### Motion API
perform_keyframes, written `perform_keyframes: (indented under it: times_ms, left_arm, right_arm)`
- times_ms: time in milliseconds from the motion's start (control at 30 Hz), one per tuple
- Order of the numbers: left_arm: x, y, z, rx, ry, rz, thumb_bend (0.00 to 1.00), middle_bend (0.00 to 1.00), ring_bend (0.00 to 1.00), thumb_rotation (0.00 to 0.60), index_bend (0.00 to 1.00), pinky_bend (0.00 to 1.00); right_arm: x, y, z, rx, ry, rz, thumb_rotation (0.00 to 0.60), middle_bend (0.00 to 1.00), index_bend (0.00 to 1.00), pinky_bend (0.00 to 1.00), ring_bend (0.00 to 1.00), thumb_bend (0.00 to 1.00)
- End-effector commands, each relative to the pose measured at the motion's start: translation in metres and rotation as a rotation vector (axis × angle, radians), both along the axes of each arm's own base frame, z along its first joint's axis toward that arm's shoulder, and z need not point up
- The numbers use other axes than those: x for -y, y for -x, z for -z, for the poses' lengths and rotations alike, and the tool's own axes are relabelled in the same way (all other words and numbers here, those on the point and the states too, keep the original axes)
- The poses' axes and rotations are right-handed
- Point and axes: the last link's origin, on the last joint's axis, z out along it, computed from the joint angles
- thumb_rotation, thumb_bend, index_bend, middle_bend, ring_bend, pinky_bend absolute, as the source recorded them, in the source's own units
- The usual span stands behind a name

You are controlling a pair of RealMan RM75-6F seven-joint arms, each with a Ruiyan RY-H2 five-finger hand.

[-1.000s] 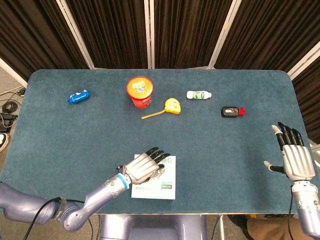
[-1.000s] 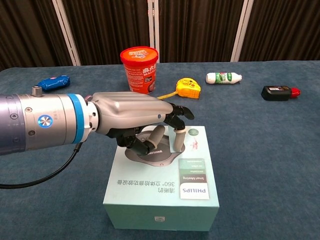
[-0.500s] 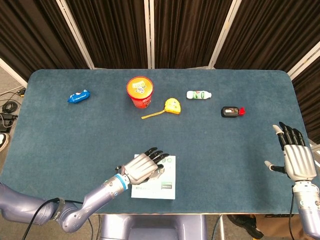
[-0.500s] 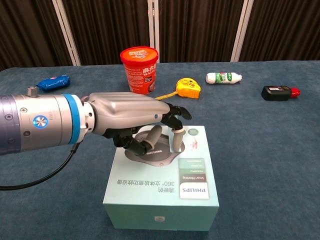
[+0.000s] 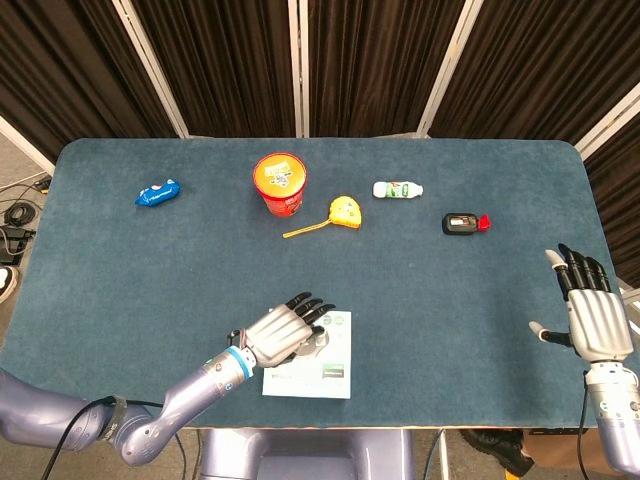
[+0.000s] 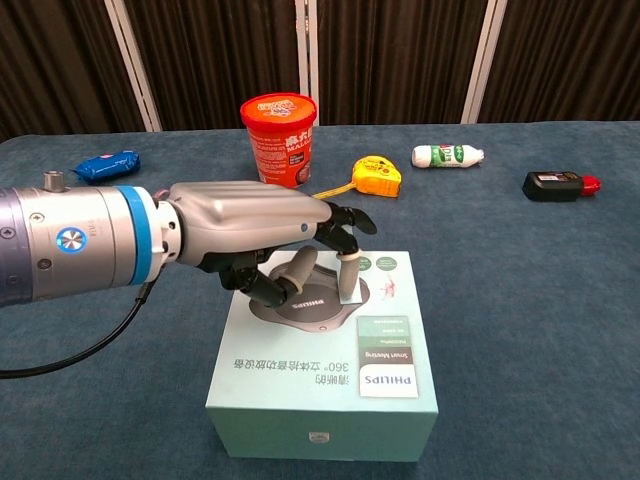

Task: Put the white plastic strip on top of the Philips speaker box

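Observation:
The pale green Philips speaker box lies flat at the table's near edge, also seen in the head view. My left hand hovers low over the box's far left part. A small white plastic strip lies flat on the box top by its fingertips. The thumb curls underneath. My right hand stays over the table's right edge with fingers spread and nothing in it; the chest view does not show it.
Across the far half of the blue table stand a red tub, a yellow tape measure, a white bottle, a black and red device and a blue packet.
My left hand has drawn slightly back to the left over the box, the strip staying in place. The right hand has hardly moved.

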Motion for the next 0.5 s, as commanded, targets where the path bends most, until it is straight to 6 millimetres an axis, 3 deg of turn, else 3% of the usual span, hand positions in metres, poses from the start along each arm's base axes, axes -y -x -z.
perform_keyframes:
  times_ms: [33,500]
  left_arm:
    - [0.0005,0.0038,0.0028,-0.013,0.005,-0.001,1.0,0.0,0.0,0.6,0.36,0.0]
    - [0.0018,0.0011,-0.0013,0.005,-0.001,0.006,1.0,0.0,0.0,0.6,0.36,0.0]
  right_arm:
    - [-0.0001,-0.0001,0.0,0.0,0.0,-0.001,0.6,0.0,0.0,0.0,0.0,0.0]
    - [-0.0002,-0.0002,-0.0001,0.001,0.0,-0.001,0.6,0.0,0.0,0.0,0.0,0.0]
